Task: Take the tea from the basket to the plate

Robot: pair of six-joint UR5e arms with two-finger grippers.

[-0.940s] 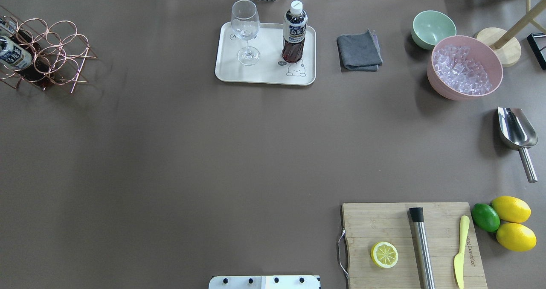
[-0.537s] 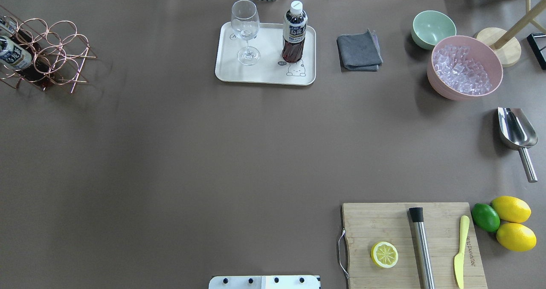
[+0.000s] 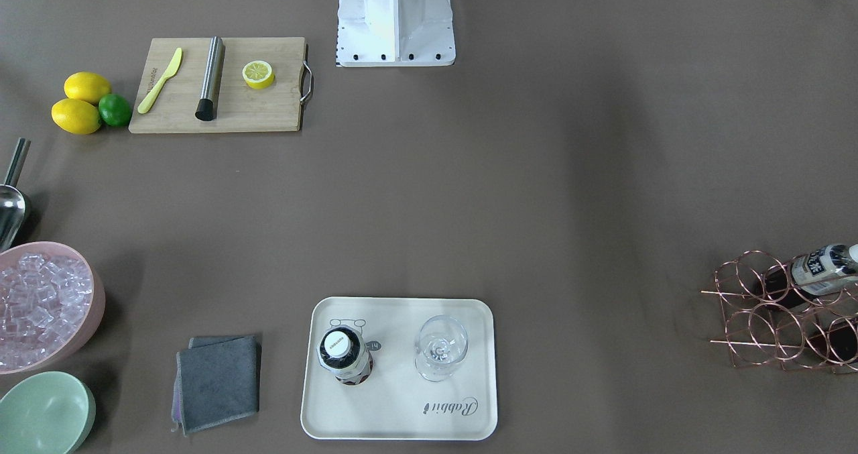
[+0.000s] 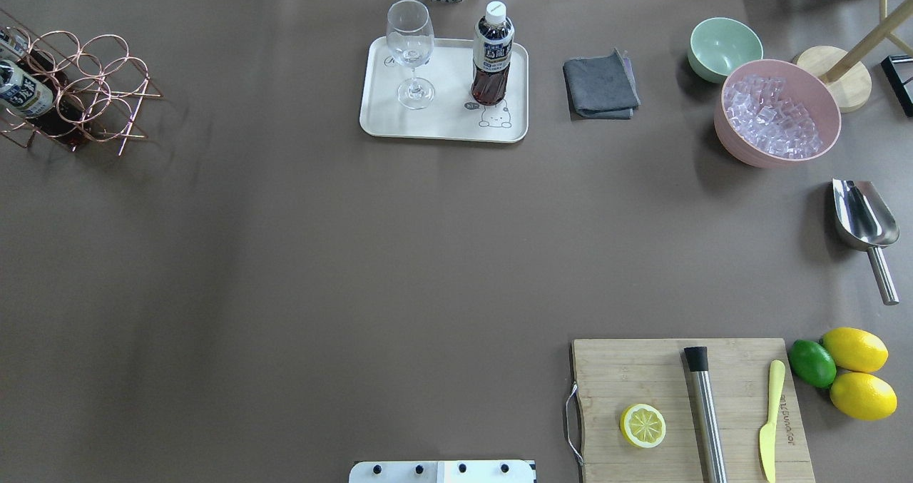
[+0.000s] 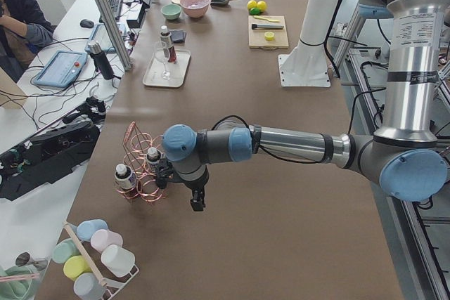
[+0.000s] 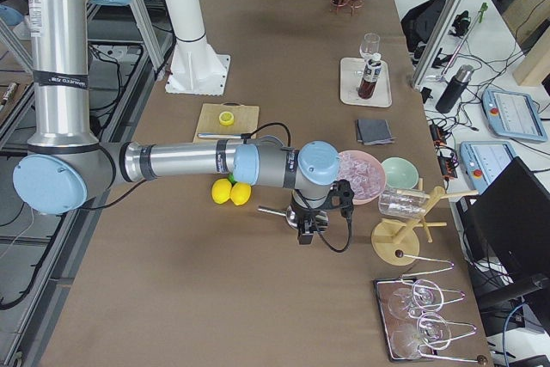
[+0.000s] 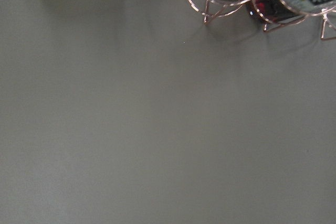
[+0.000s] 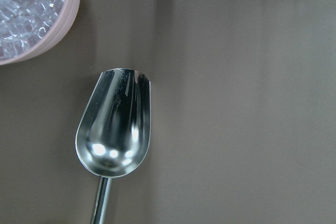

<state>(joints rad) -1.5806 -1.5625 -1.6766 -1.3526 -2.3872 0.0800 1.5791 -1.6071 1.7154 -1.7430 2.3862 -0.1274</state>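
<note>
One tea bottle (image 4: 492, 55) stands upright on the cream plate (image 4: 442, 123), next to a wine glass (image 4: 411, 51); it also shows in the front view (image 3: 344, 355) on the plate (image 3: 375, 414). The copper wire basket (image 4: 93, 90) at the far left holds two more tea bottles (image 4: 21, 90). My left gripper (image 5: 197, 203) hangs over the table beside the basket (image 5: 140, 166); I cannot tell whether it is open or shut. My right gripper (image 6: 306, 234) hangs over the metal scoop (image 8: 115, 129); I cannot tell its state either. Neither wrist view shows fingers.
A grey cloth (image 4: 600, 85), a mint bowl (image 4: 724, 46) and a pink bowl of ice (image 4: 777, 112) lie right of the plate. A cutting board (image 4: 685, 412) with a lemon half, a muddler and a knife is near right, with lemons and a lime (image 4: 849, 369) beside it.
</note>
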